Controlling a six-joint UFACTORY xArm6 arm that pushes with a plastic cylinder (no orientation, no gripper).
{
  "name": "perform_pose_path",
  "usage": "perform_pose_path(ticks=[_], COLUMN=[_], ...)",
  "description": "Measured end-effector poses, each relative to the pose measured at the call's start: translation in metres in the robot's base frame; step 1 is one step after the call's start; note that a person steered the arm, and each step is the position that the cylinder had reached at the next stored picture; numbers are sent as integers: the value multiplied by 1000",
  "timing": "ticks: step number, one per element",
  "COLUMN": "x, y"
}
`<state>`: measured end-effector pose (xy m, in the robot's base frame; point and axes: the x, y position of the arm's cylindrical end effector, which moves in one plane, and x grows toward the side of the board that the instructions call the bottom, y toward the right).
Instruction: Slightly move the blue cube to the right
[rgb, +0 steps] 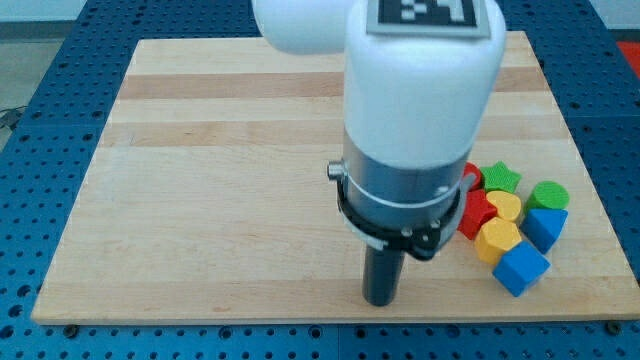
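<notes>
The blue cube (521, 268) lies near the board's bottom right corner, at the lower end of a cluster of blocks. My tip (381, 301) rests on the board near the bottom edge, well to the left of the blue cube and apart from it. The arm's big white and grey body (410, 120) hangs over the board's middle and hides what lies behind it.
Cluster at the right: a yellow hexagon-like block (497, 240) touches the cube's upper left, a second blue block (547, 226) lies above the cube, with a yellow block (505, 206), red block (478, 213), green star (501, 178) and green round block (549, 195). The board's right edge (590, 200) is close.
</notes>
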<state>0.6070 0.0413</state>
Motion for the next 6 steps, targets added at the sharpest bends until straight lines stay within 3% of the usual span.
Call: perform_pose_path(ticks=[3, 5, 6], x=[12, 12, 12], y=[37, 139, 162])
